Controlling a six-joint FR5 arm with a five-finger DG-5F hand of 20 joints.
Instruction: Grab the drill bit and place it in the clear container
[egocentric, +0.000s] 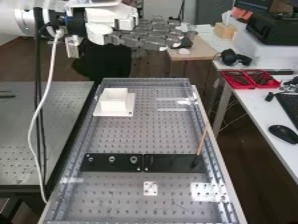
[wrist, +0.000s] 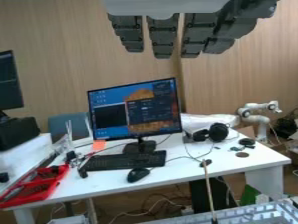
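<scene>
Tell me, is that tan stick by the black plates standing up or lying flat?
Standing up: the stick rises from the right black plate in the high view, and runs upward in the wrist view too.

**Your bench, mid-table and desk**

In the high view, you have a side table (egocentric: 40, 130) left, a desk (egocentric: 256, 107) right. On the bench (egocentric: 143, 132) between, the block (egocentric: 115, 101) sits behind the left plate (egocentric: 100, 162); beside that, the right plate (egocentric: 166, 163) bears the rod's (egocentric: 201, 142) lower end.
</scene>
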